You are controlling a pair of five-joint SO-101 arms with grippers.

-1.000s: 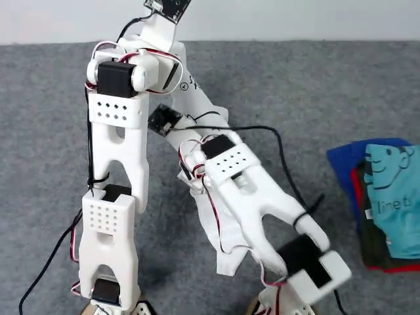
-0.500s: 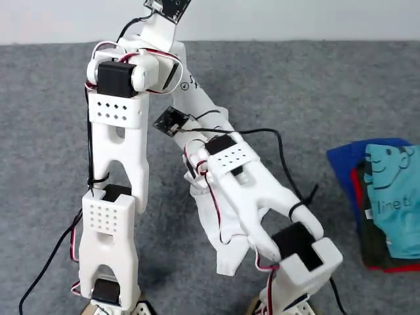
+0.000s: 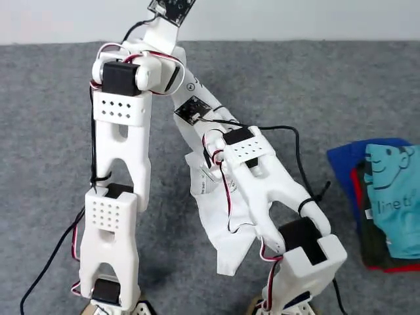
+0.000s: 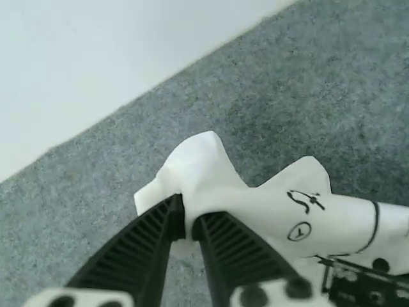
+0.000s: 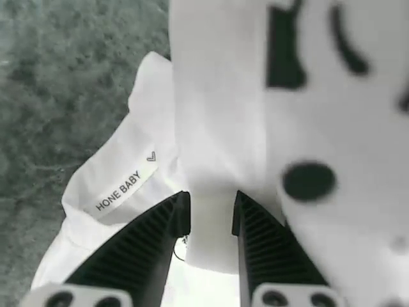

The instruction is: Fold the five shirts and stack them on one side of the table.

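Left wrist view: left claw (image 4: 186, 214) nearly closed on white shirt (image 4: 204, 173); right claw (image 5: 211, 204) part open over it.

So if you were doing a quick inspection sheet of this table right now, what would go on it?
Surface: grey table cover, looks like carpet.
Job's things: white shirt bunched under the two arms, not yet folded. A stack of folded shirts sits at one edge of the table, with a teal one on top.
Clutter: nothing seen.
Grippers: left gripper shut on a fold of the white shirt. Right gripper part open over it, near the neck label.
Cables: black cable loops loose beside the arm nearer the stack.
Surroundings: pale wall behind the table.
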